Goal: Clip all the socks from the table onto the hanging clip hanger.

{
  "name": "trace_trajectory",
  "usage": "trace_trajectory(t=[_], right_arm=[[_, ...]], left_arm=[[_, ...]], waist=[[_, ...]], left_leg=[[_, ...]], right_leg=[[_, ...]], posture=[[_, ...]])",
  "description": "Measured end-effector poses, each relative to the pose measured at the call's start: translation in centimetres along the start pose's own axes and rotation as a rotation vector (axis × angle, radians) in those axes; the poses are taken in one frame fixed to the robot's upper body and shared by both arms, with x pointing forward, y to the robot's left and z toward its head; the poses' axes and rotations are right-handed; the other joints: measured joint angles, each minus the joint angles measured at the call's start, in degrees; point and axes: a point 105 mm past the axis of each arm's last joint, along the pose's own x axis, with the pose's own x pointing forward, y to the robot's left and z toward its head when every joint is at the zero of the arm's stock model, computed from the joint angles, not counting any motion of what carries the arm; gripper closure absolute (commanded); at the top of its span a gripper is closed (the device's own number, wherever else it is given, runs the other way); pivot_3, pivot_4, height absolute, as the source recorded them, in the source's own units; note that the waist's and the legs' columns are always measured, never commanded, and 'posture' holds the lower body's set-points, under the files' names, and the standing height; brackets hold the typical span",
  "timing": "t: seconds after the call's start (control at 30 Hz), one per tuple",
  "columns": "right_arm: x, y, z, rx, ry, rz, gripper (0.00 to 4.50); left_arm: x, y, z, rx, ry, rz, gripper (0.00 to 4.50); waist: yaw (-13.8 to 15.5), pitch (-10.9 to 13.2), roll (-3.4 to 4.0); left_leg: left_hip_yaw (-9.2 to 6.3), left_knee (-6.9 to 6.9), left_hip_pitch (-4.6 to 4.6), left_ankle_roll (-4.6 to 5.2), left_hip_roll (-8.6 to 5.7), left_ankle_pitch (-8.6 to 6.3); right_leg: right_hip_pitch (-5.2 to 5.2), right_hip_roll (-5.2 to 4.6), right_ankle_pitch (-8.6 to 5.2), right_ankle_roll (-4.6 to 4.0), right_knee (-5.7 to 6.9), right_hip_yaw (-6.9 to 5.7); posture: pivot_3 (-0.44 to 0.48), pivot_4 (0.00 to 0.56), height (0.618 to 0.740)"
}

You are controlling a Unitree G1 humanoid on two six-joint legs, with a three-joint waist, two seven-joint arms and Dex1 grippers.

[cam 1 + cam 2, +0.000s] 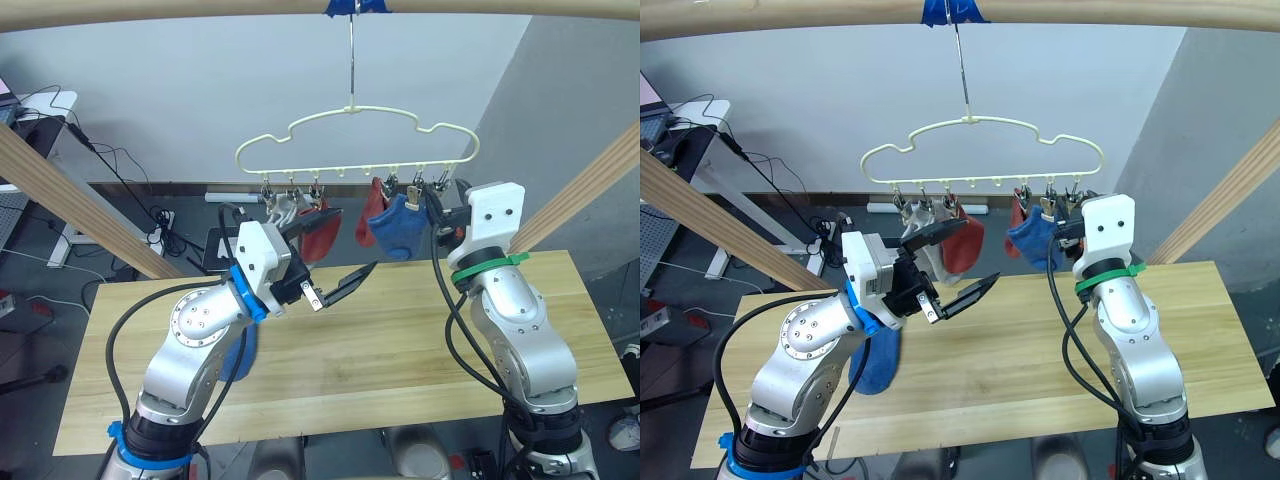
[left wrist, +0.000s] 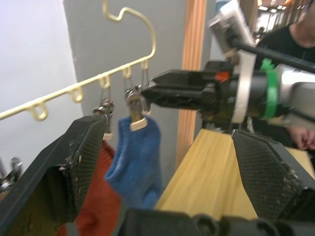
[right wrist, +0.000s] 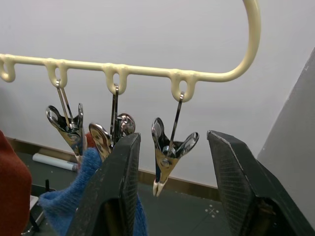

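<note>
The cream clip hanger hangs from the top pole. On its clips hang a grey sock, a rust-red sock, a second red sock and a blue sock. Another blue sock lies on the table, partly hidden behind my left arm. My left gripper is open and empty, raised in front of the hanging red sock. My right gripper is open at the hanger's right end, one free metal clip between its fingers, the blue sock beside it.
Slanted wooden poles flank the table, and a top beam carries the hook at a blue tape mark. Cables and a desk lie back left. A person shows behind my right arm.
</note>
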Motion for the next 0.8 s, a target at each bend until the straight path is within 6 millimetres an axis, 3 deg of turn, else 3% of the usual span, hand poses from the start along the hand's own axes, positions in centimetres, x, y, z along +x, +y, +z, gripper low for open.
trace_trajectory(t=[0.8], right_arm=[[0.86, 0.66, -0.39, 0.025, 0.005, -0.011, 2.26]], left_arm=[[-0.16, -0.06, -0.01, -0.021, -0.001, 0.007, 0.00]], waist=[[0.0, 0.0, 0.01]], left_leg=[[0.01, 0.00, 0.00, 0.00, -0.01, 0.00]], right_leg=[[-0.01, 0.00, 0.01, -0.01, 0.00, 0.01]], posture=[[-0.148, 0.300, 0.740]])
